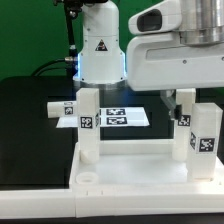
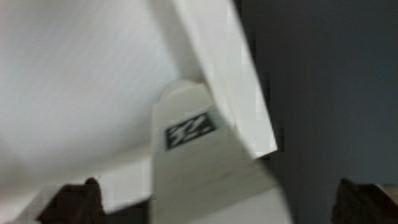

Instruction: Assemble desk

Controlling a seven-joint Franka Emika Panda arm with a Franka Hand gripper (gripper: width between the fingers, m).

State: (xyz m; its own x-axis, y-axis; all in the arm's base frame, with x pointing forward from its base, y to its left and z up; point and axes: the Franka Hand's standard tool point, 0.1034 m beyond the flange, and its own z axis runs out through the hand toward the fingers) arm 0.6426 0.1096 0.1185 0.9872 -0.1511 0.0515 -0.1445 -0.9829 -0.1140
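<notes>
The white desk top [image 1: 140,172] lies flat at the front, with a raised rim and a corner hole. A tagged leg [image 1: 88,125] stands upright on its corner at the exterior view's left, and another leg [image 1: 206,140] stands at the right. A third leg [image 1: 183,116] stands behind that one, right under my gripper [image 1: 179,96]. A fourth leg [image 1: 62,110] lies on the black table. In the wrist view a tagged leg [image 2: 192,140] runs between my spread fingertips [image 2: 71,205] next to the desk top [image 2: 80,80]. My gripper [image 2: 217,207] is open and its fingers stand apart from the leg.
The marker board [image 1: 125,117] lies on the black table behind the desk top. The robot base [image 1: 100,50] stands at the back, and a green wall is behind it. My arm's white hand [image 1: 170,55] hangs over the exterior view's right side.
</notes>
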